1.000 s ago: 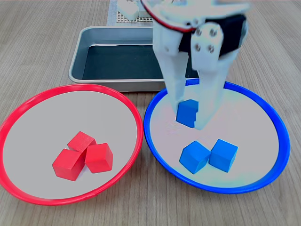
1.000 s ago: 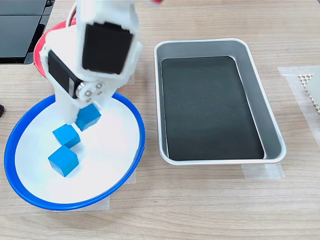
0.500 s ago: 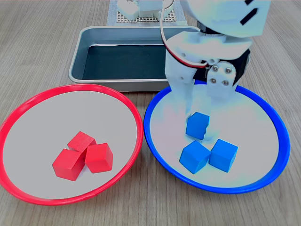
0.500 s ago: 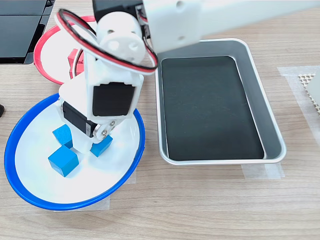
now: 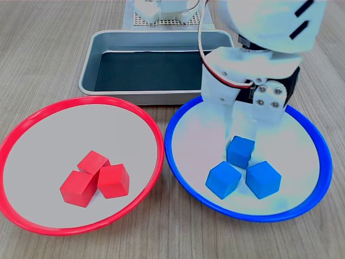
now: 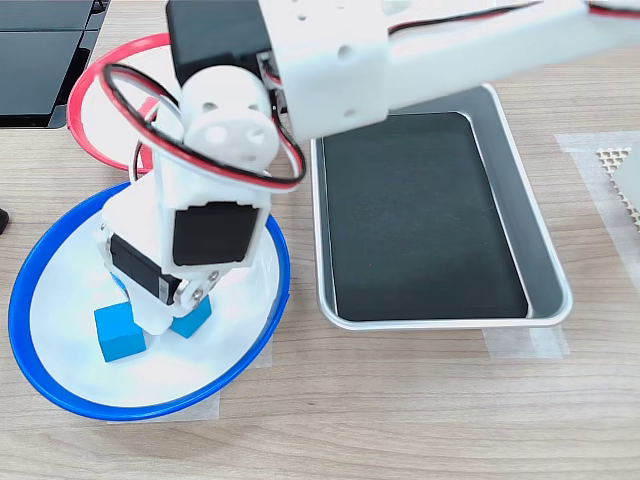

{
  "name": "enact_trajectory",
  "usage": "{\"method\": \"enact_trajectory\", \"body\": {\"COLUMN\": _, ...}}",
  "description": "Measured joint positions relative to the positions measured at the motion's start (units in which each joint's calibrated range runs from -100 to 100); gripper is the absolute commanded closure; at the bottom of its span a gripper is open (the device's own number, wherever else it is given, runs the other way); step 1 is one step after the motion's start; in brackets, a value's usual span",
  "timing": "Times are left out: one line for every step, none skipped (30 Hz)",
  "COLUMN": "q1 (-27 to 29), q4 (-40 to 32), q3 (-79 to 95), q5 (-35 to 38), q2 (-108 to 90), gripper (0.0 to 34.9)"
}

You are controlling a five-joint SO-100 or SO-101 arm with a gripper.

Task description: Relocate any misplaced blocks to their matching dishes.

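The blue-rimmed dish (image 5: 168, 145) (image 6: 14, 318) sits on the first exterior view's right. My gripper (image 5: 242, 135) (image 6: 180, 310) reaches low into it, shut on a blue cube (image 5: 240, 151) (image 6: 192, 318) that rests at or just above the dish floor. Two more blue cubes (image 5: 223, 179) (image 5: 263, 179) lie right in front of it; the second exterior view shows only one of them (image 6: 120, 333), the arm hiding the other. The red-rimmed dish (image 5: 91, 100) (image 6: 85, 85) holds three red cubes (image 5: 92, 162) (image 5: 78, 188) (image 5: 113, 181) clustered together.
A rectangular silver tray (image 5: 89, 65) (image 6: 540, 260) with a dark bottom stands behind the dishes, with nothing in it. The arm's base stands on a white perforated mat (image 5: 161, 13) beyond the tray. A black object (image 6: 40, 60) lies at the second exterior view's top left.
My gripper has carried the blue cube down and toward the front of the blue-rimmed dish. A resting blue cube was nudged slightly aside. The red cubes have not moved.
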Motion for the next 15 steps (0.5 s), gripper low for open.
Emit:
{"method": "enact_trajectory", "body": {"q1": -0.1, "q4": 0.6, "q3": -0.5, "q5": 0.0, "q2": 0.1, "gripper": 21.8}}
{"method": "enact_trajectory", "body": {"q1": -0.1, "q4": 1.1, "q3": -0.7, "q5": 0.0, "q2": 0.1, "gripper": 21.1}}
{"method": "enact_trajectory", "body": {"q1": 0.1, "q4": 1.5, "q3": -0.9, "q5": 0.0, "q2": 0.1, "gripper": 20.8}}
{"method": "enact_trajectory", "body": {"q1": 0.4, "q4": 2.2, "q3": -1.4, "q5": 0.2, "q2": 0.1, "gripper": 20.8}}
{"method": "enact_trajectory", "body": {"q1": 0.7, "q4": 2.9, "q3": -1.8, "q5": 0.1, "q2": 0.1, "gripper": 20.8}}
{"method": "enact_trajectory", "body": {"q1": 1.0, "q4": 3.4, "q3": -2.0, "q5": 0.0, "q2": 0.1, "gripper": 20.8}}
{"method": "enact_trajectory", "body": {"q1": 1.2, "q4": 4.0, "q3": -2.3, "q5": 0.0, "q2": 0.1, "gripper": 20.8}}
{"method": "enact_trajectory", "body": {"q1": 1.3, "q4": 4.3, "q3": -2.5, "q5": 0.1, "q2": 0.1, "gripper": 20.8}}
{"method": "enact_trajectory", "body": {"q1": 1.4, "q4": 4.9, "q3": -2.6, "q5": 0.2, "q2": 0.1, "gripper": 20.9}}
{"method": "enact_trajectory", "body": {"q1": 1.4, "q4": 5.4, "q3": -2.8, "q5": 0.3, "q2": 0.1, "gripper": 21.0}}
{"method": "enact_trajectory", "body": {"q1": 1.4, "q4": 5.6, "q3": -2.8, "q5": 0.3, "q2": 0.1, "gripper": 21.2}}
{"method": "enact_trajectory", "body": {"q1": 1.3, "q4": 6.0, "q3": -2.8, "q5": 0.5, "q2": -0.4, "gripper": 21.3}}
{"method": "enact_trajectory", "body": {"q1": 1.2, "q4": 6.4, "q3": -2.8, "q5": 0.6, "q2": -1.0, "gripper": 21.6}}
{"method": "enact_trajectory", "body": {"q1": 1.5, "q4": 6.4, "q3": -2.8, "q5": 0.7, "q2": -2.3, "gripper": 21.8}}
{"method": "enact_trajectory", "body": {"q1": 1.7, "q4": 6.5, "q3": -2.8, "q5": 0.8, "q2": -3.2, "gripper": 21.8}}
